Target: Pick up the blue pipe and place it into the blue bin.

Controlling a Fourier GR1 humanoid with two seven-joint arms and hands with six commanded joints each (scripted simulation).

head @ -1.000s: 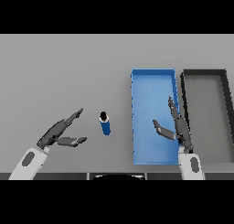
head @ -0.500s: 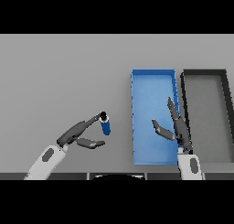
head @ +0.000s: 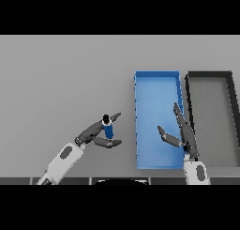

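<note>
On the grey worktop [head: 56, 83], the left robot hand [head: 96, 133] reaches around the blue pipe [head: 108, 129], fingers behind it and thumb in front, spread and not closed on it. The pipe stands roughly upright, long axis vertical, dark cap on top, just left of the blue bin [head: 157, 79]. The right robot hand [head: 183, 134] hovers over that bin's right wall, fingers straight and spread. A dark bin [head: 210, 75] sits just beside it, farthest right.

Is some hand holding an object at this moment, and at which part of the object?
Not clearly. The left hand has fingers and thumb on either side of the upright blue pipe, at its middle, but a closed hold cannot be told. The right hand is open, holding nothing.
</note>
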